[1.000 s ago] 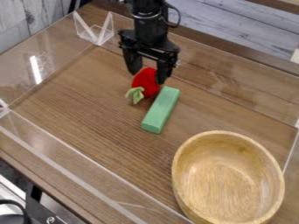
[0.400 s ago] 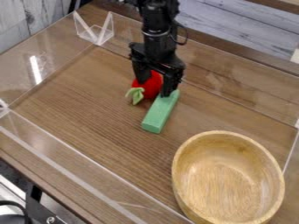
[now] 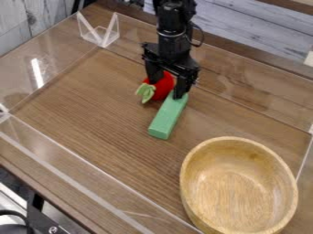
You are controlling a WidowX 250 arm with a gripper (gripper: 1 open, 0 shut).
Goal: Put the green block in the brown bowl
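Gripper (image 3: 169,85) points straight down, fingers (image 3: 152,82) spread wide and released, nothing grasped. Fingertips sit low, the left one at the strawberry toy, the right one over the far end of the green block (image 3: 169,117); can't tell whether they actually touch it.

Green block lies flat on the desk (image 3: 86,119), long axis running toward the camera and slightly left, its far end under the gripper. Red strawberry toy (image 3: 152,90) with green leaves sits just left of the block's far end, right against the left finger, so it crowds that side of the grasp.

Brown bowl (image 3: 199,162) sits at the near right, upright, nothing inside, well apart from the block.

Clear plastic walls (image 3: 43,155) border the desk on the left and near sides; a small clear bracket (image 3: 98,30) stands at the far left, away from everything.
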